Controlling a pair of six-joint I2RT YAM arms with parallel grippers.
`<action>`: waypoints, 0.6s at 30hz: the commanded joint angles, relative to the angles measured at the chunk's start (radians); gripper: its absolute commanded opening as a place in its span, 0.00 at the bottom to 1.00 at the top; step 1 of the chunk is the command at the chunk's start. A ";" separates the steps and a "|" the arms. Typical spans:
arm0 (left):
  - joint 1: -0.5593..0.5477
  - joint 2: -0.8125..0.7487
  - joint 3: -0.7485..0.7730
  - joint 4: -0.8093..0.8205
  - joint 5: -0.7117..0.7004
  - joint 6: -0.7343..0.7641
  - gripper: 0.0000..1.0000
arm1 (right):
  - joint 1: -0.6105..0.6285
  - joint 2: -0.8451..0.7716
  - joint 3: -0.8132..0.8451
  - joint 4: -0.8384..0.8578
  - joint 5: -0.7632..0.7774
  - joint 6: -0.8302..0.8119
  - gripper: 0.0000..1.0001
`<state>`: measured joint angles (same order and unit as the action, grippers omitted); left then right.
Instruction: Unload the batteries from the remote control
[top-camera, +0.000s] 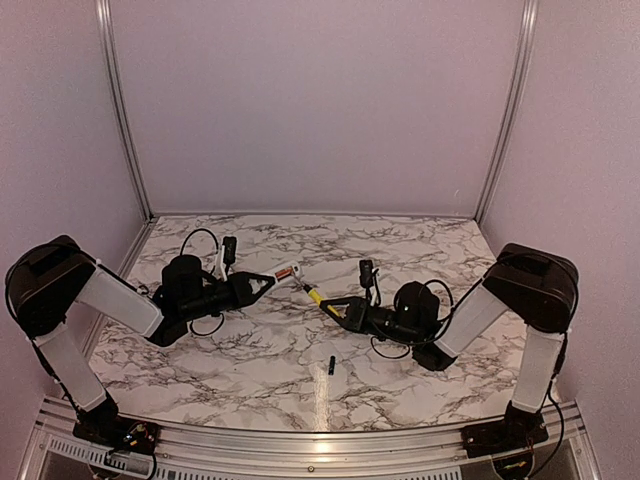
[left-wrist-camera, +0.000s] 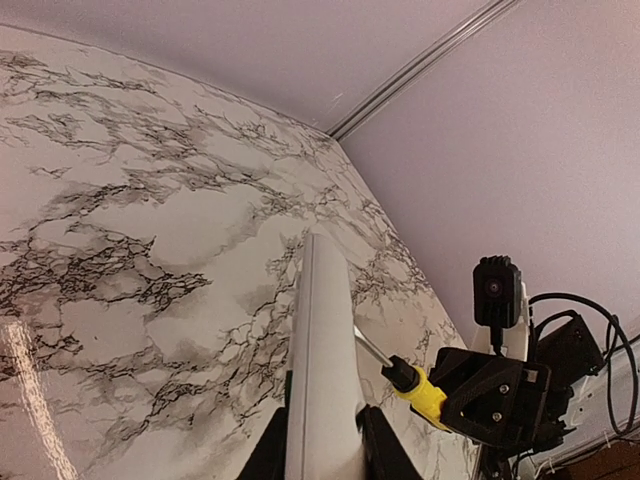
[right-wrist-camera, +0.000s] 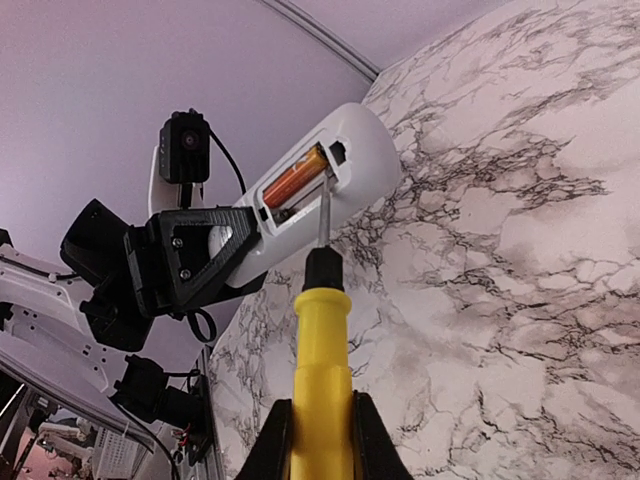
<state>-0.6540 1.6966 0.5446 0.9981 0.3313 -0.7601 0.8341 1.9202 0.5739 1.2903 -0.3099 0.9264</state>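
Left claw (top-camera: 268, 284) clamped on remote control (right-wrist-camera: 365, 150), right claw (right-wrist-camera: 320, 435) clamped on screwdriver (right-wrist-camera: 322, 340). Orange battery (right-wrist-camera: 297, 175) looks tiny, slick; I'd lever its exposed end.

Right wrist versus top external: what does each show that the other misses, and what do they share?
Only the right wrist shows up close: the remote control's open compartment with an orange battery inside, and the screwdriver's tip at its edge. Only the top external: a dark battery lying loose on the table, toward the near edge. Both: the left gripper shut on the remote control, the right gripper shut on the screwdriver.
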 joint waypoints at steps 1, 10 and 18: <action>-0.053 0.011 0.037 0.040 0.221 -0.013 0.00 | 0.049 -0.061 0.091 -0.091 0.014 -0.152 0.00; -0.053 0.017 0.041 0.040 0.228 -0.021 0.00 | 0.111 -0.114 0.183 -0.393 0.189 -0.337 0.00; -0.053 0.022 0.047 0.035 0.230 -0.023 0.00 | 0.213 -0.099 0.345 -0.690 0.473 -0.533 0.00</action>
<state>-0.6357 1.7126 0.5507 0.9844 0.2565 -0.7792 0.9752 1.8130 0.7780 0.7578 0.0505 0.5503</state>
